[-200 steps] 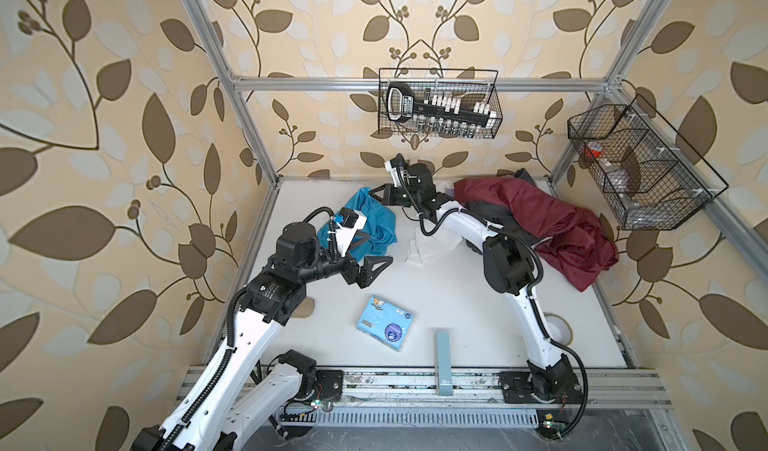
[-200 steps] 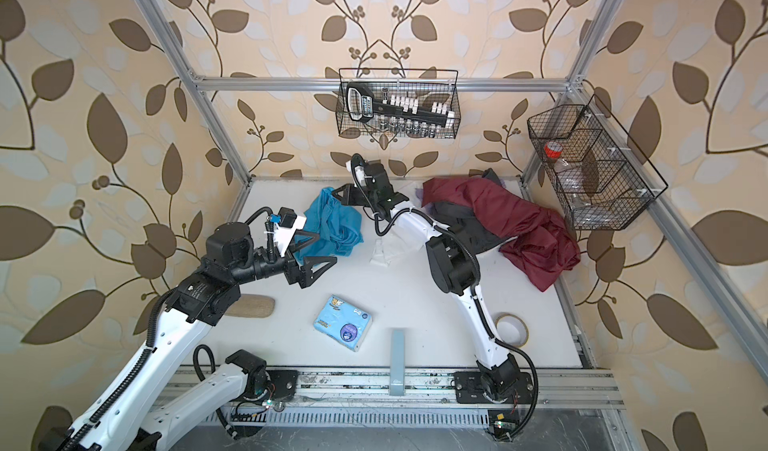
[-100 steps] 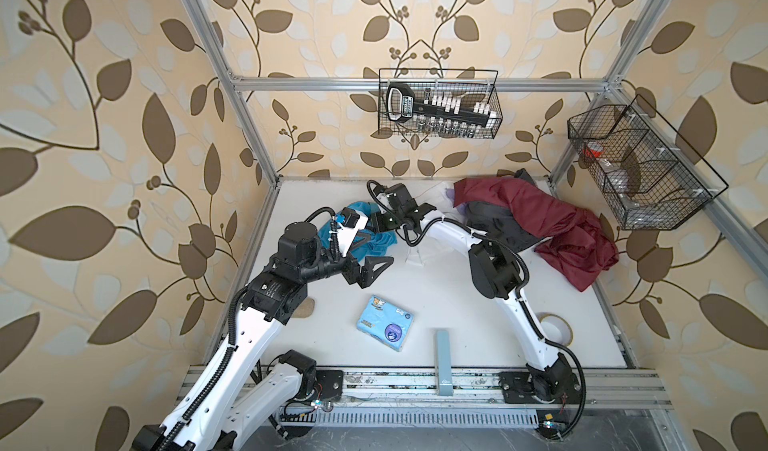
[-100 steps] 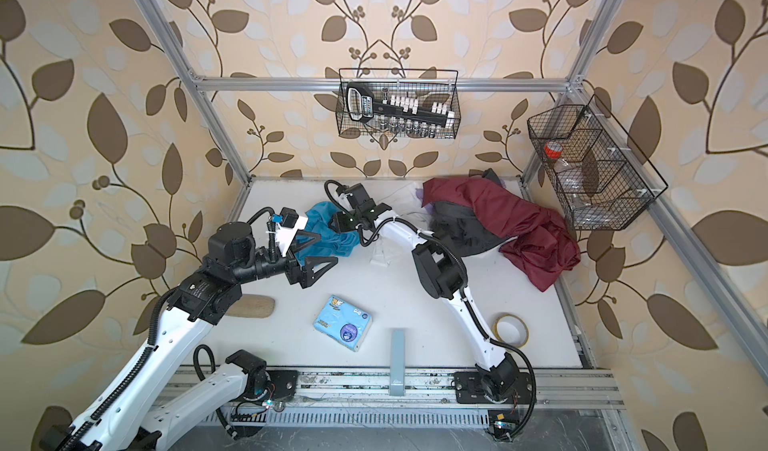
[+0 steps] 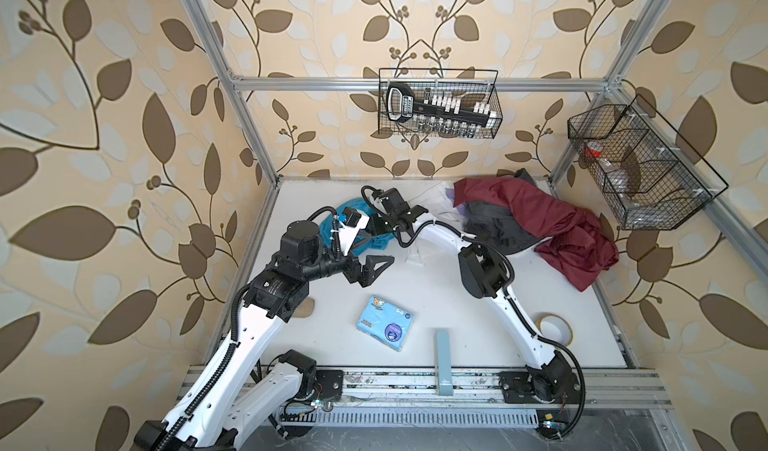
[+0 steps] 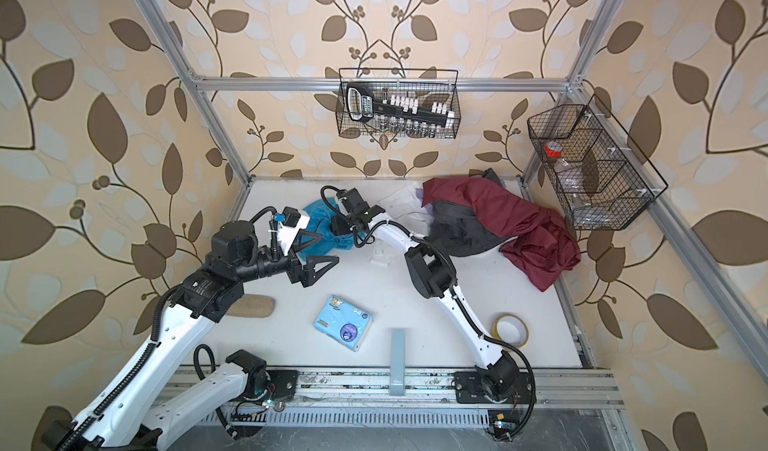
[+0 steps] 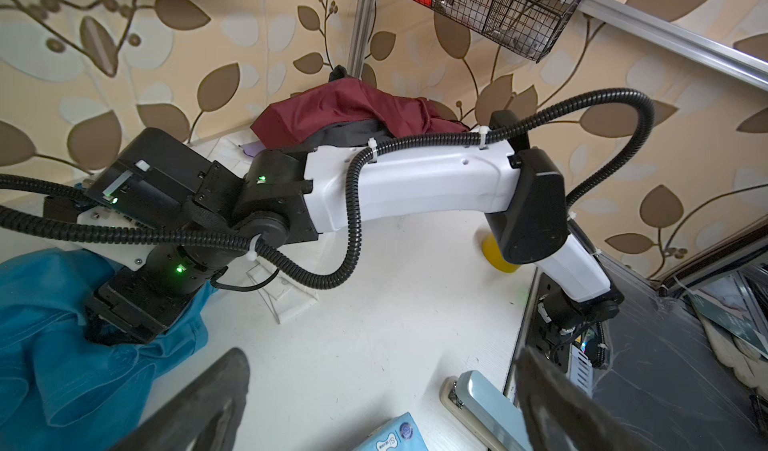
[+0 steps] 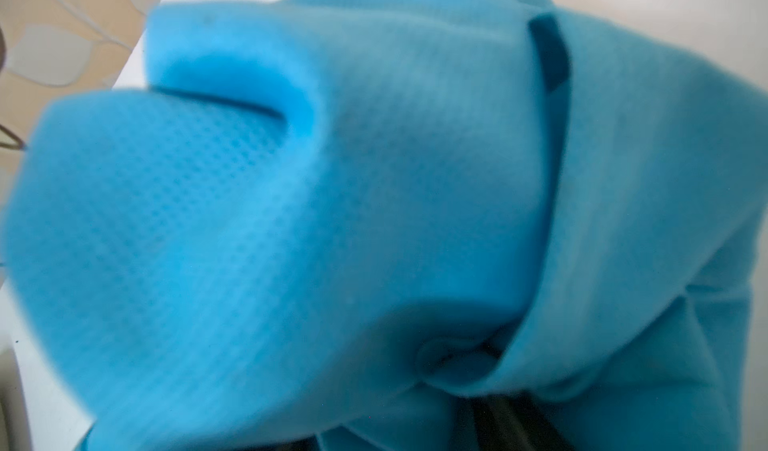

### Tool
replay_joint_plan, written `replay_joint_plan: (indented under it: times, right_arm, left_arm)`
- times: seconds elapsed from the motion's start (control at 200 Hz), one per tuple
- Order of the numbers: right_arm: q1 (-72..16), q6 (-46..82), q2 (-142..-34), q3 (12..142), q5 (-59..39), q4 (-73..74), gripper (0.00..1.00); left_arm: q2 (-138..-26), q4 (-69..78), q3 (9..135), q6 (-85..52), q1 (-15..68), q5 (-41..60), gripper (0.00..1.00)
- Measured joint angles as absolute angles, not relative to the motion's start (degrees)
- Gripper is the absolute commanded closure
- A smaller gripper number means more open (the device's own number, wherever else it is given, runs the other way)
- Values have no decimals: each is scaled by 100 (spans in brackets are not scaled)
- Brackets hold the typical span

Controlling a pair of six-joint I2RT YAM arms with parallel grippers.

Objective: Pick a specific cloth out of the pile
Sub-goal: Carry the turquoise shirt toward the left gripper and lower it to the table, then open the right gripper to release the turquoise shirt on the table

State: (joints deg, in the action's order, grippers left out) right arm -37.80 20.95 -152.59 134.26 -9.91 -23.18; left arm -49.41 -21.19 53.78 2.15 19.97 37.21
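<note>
Bare surface (image 5: pixel 415 286) lies open between the tissue pack (image 5: pixel 385 323) and the left hand (image 5: pixel 376 249), which hovers empty with its jaws spread wide. Just beyond, the right hand (image 7: pixel 104 332) presses into the cloth (image 7: pixel 62 365), bunched toward the far left corner; fabric hides its jaws, so I cannot tell their state. The pile (image 5: pixel 540 220) sits well apart in the far right corner.

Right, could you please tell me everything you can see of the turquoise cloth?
The cloth is plain bright turquoise, a soft fabric whose fine mesh-like weave shows in the right wrist view. It lies crumpled in loose folds on the white table, toward the back left corner and to the left of the pile in both top views. The right gripper is down on it, its fingertips lost among the folds; whether it grips the fabric cannot be told.
</note>
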Motion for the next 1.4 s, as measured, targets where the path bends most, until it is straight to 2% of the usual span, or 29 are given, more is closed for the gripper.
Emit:
replay_joint_plan:
  times: [0.195, 0.55, 0.835, 0.935, 1.03, 1.165, 1.4]
  right_arm:
    - [-3859, 2200, -15491, 13657, -1466, -2032, 41]
    - [-4316, 2980, -15926, 13743, -2945, -746, 39]
    - [-4375, 3603, -16132, 13771, -3242, 14, 37]
    - [-4372, 3649, -16132, 13771, -3245, 67, 32]
    - [-4372, 3597, -16132, 13771, -3291, 108, 17]
    - [-4375, 3277, -15996, 13725, -3323, -38, 1]
    - [-4370, 2853, -15382, 13334, -3339, -469, 0]
  left_arm:
    - [-5011, -2119, 5378, 217, 1997, 3699, 1]
    - [-5009, -2064, 5334, 217, 1997, 3699, 1]
    - [-4991, -1986, 5315, 217, 1997, 3699, 1]
    - [-4991, -1984, 5315, 217, 1997, 3699, 1]
    - [-4984, -1979, 5315, 217, 1997, 3699, 1]
    - [-4932, -1938, 5284, 220, 2032, 3627, 1]
    - [-4851, -1942, 5262, 222, 2034, 3514, 1]
